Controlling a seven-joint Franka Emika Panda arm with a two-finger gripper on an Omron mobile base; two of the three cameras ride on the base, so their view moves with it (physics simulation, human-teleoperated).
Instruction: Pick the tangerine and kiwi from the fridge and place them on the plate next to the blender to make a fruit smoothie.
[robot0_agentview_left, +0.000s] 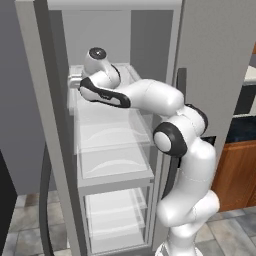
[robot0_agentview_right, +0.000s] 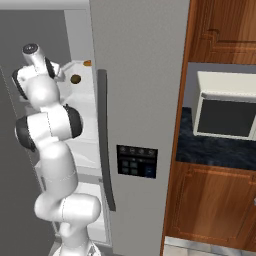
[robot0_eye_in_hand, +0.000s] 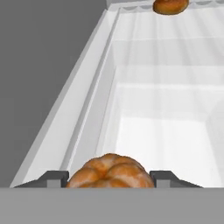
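1. Left base view: the white arm is reaching from the lower right into the open fridge, with its hand lying over the top glass shelf near that shelf's left edge. The arm's own body is hiding the gripper, so the jaws cannot be judged from here.

2. Right base view: the arm is rising at the left edge and bending into the fridge beside the closed door with its long dark handle and small control panel. The kiwi is sitting on the top shelf just past the hand, and a small orange fruit is lying at the shelf's back edge.

3. Hand view: the gripper is standing narrow, its two dark fingertips pressing on either side of the tangerine, which is sitting between them on the white shelf. A second orange fruit is resting at the far back edge of the shelf.
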